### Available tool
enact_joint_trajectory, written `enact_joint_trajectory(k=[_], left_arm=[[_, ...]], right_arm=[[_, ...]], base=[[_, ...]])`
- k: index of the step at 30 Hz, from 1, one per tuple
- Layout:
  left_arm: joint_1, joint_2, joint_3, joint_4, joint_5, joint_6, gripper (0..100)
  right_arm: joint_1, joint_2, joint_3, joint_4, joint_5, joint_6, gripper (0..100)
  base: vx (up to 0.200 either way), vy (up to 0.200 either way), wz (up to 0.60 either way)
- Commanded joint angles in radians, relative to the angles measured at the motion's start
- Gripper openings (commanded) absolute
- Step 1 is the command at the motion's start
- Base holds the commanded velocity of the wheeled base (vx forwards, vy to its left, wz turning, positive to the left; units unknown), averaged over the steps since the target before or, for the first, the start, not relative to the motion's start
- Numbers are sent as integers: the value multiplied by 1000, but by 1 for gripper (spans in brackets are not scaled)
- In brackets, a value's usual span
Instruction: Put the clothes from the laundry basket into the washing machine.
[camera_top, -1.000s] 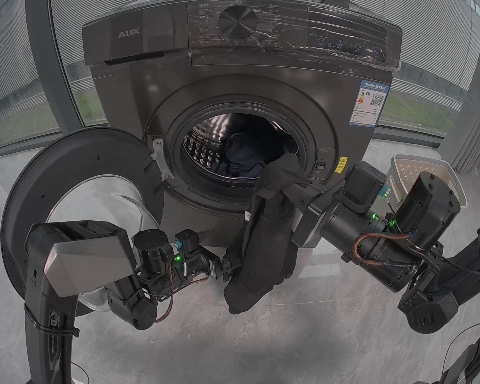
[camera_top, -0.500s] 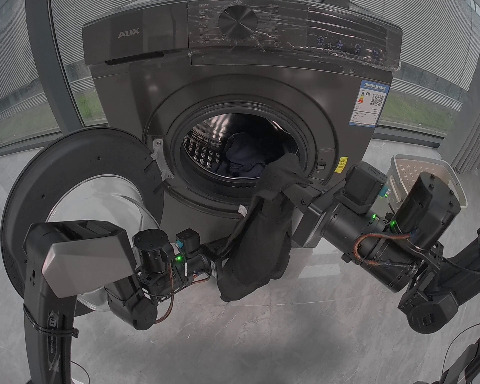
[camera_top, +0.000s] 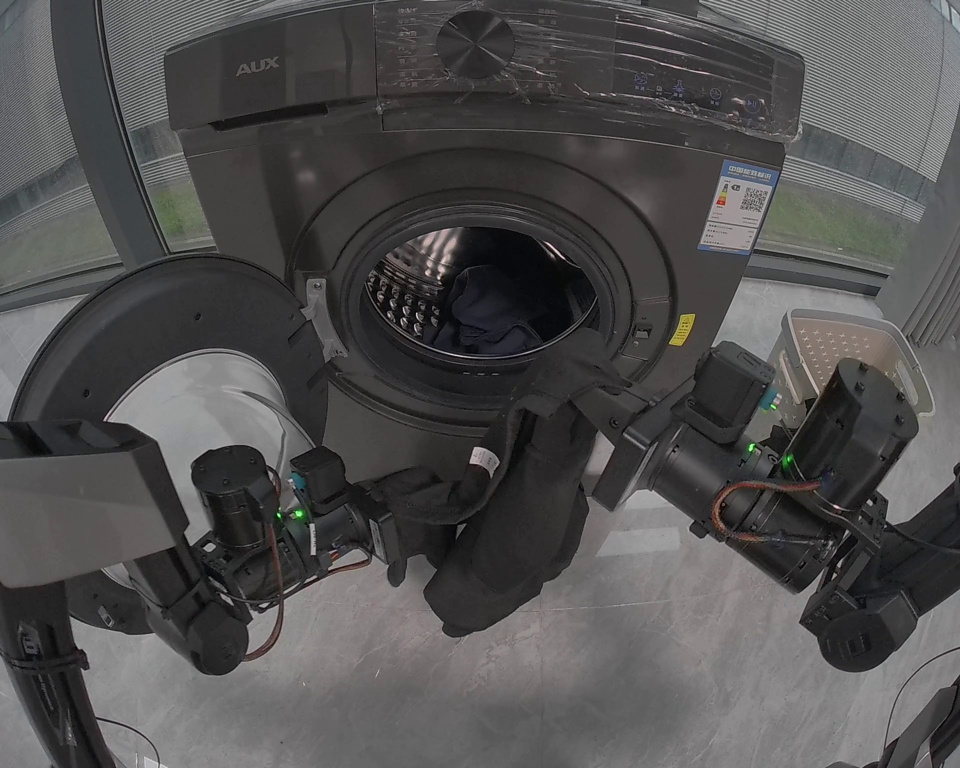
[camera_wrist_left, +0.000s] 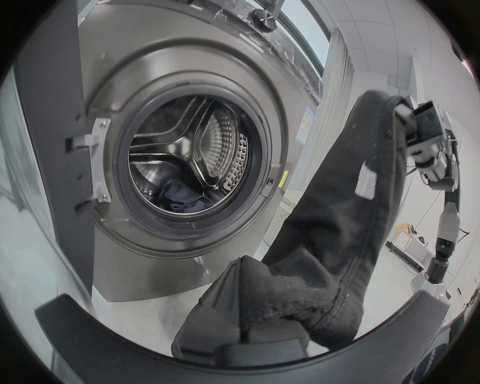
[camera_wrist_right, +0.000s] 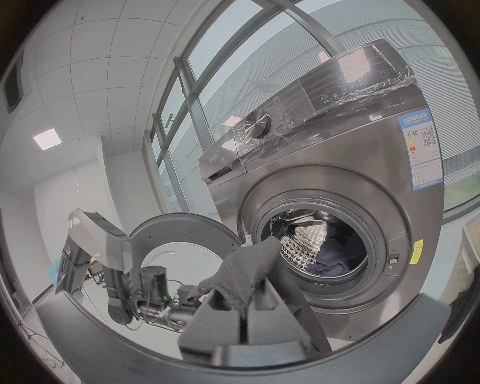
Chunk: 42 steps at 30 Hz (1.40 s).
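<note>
Pretty plain room tbh: glossy grey stone-look floor (camera_top: 520, 700), big dark-framed windows (camera_top: 35, 220) with grass outside, white walls (camera_wrist_right: 125, 185), tiled ceiling (camera_wrist_right: 100, 60) with one square light panel (camera_wrist_right: 47, 138) on.

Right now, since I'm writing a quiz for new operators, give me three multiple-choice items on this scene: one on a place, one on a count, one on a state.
1. Where is the laundry basket?
A. on the floor, right of the washing machine
B. on top of it
C. on a shelf

2. How many grippers hold the black garment?
A. none
B. one
C. two

3. The machine's door is:
A. shut
B. swung open
C. taken off

Key:
1 A: the basket stands on the floor by the machine's right side.
2 C: the left gripper and the right gripper each pinch the cloth.
3 B: the door hangs open to the left, baring a dark blue garment in the drum.
</note>
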Motion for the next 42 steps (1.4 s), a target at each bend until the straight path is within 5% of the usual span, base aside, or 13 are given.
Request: enact_joint_trajectory(k=[1, 11, 14, 15, 42], left_arm=[[8, -149, 85, -9, -3, -4, 0], [49, -256, 82, -7, -4, -17, 0], [54, -319, 81, -4, -4, -37, 0], [52, -365, 79, -4, -4, -64, 0], [54, -462, 33, -4, 11, -76, 0]], right_arm=[[-8, -11, 27, 0, -1, 1, 0], [-68, -28, 183, -75, 36, 4, 0], [-79, -21, 234, -157, 66, 15, 0], [-87, -15, 242, -178, 76, 35, 0], [-200, -7, 145, -180, 71, 32, 0]], base=[[0, 0, 0], [0, 0, 0], [0, 0, 0], [0, 0, 0], [0, 0, 0]])
